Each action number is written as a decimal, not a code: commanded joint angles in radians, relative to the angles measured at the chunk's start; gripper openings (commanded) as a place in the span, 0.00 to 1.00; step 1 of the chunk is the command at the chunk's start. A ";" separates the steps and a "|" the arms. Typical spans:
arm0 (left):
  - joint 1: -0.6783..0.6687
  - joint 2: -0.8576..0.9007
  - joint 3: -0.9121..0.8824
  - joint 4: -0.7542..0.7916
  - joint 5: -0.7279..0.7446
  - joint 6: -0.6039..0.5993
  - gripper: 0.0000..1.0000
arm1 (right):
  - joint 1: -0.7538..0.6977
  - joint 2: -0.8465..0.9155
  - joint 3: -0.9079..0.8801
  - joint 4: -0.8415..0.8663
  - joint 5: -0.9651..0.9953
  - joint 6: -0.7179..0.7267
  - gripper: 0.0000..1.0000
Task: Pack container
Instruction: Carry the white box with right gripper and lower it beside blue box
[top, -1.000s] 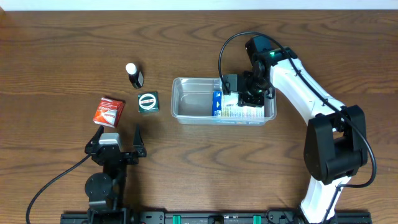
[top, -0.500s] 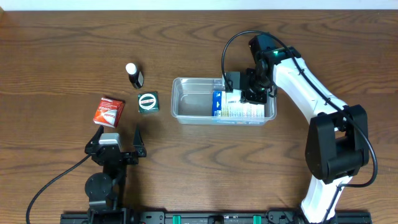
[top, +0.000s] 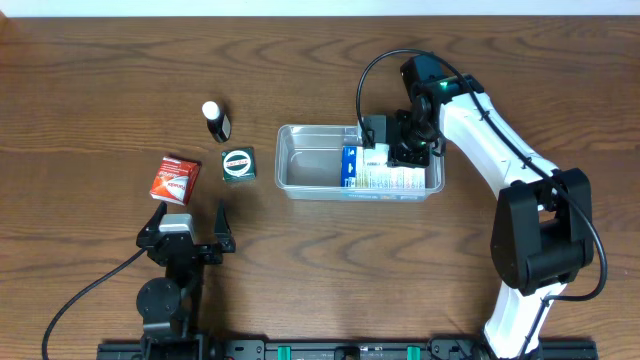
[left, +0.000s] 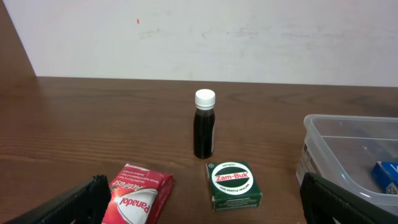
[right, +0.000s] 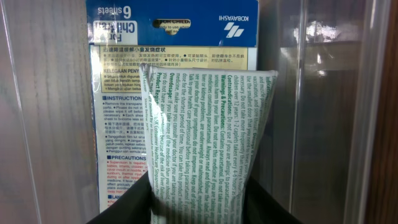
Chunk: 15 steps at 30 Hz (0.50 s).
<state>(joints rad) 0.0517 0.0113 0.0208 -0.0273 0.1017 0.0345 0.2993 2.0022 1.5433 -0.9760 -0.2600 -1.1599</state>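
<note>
Nearest you, the left gripper (top: 190, 214) hovers above the table's front, fingers spread wide, gripping nothing. Just beyond its left finger lies a red-and-white flat cardboard Panadol box (top: 175, 178), tilted a bit. Right of that and a touch farther, a small dark green square Zam-Buk box (top: 238, 164) lies flat, apart from the red box. Beyond both stands a small dark bottle with a white cap (top: 216, 121), upright, near the green box but not touching it. All of these are on the brown wood-grain table (top: 100, 80).

Your task thing, the clear, see-through plastic rectangular container (top: 310, 165), sits mid-table, right of the green box, with its long side running left to right. It has rounded corners, a raised rim and glossy walls with light streaks, and you see the wood through its floor. The left half is bare. The right half holds a flat blue-and-white printed pack (top: 380, 181) with a blue header band and dense small text below. In the left wrist view the container (left: 339, 140) shows at the right edge, with a blue corner of the pack inside.

The right gripper (top: 405, 152) hangs over the container's right half. In the right wrist view its dark fingers (right: 130, 208) are opening around the lower end of a white soft tube with green print (right: 205, 137), which lies across the pack (right: 118, 124). You can't tell if the tube touches the pack. The clear walls (right: 323, 93) run on both sides.
</note>
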 joint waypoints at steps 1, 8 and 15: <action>0.005 0.000 -0.017 -0.035 0.014 0.014 0.98 | -0.006 0.014 -0.003 -0.004 -0.005 -0.008 0.40; 0.005 0.000 -0.017 -0.035 0.014 0.014 0.98 | -0.006 0.014 -0.003 -0.004 -0.005 -0.008 0.47; 0.005 0.000 -0.017 -0.035 0.014 0.014 0.98 | -0.006 0.014 -0.003 -0.004 -0.005 -0.008 0.48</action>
<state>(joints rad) 0.0517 0.0113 0.0208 -0.0273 0.1017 0.0345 0.2993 2.0022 1.5433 -0.9764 -0.2596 -1.1622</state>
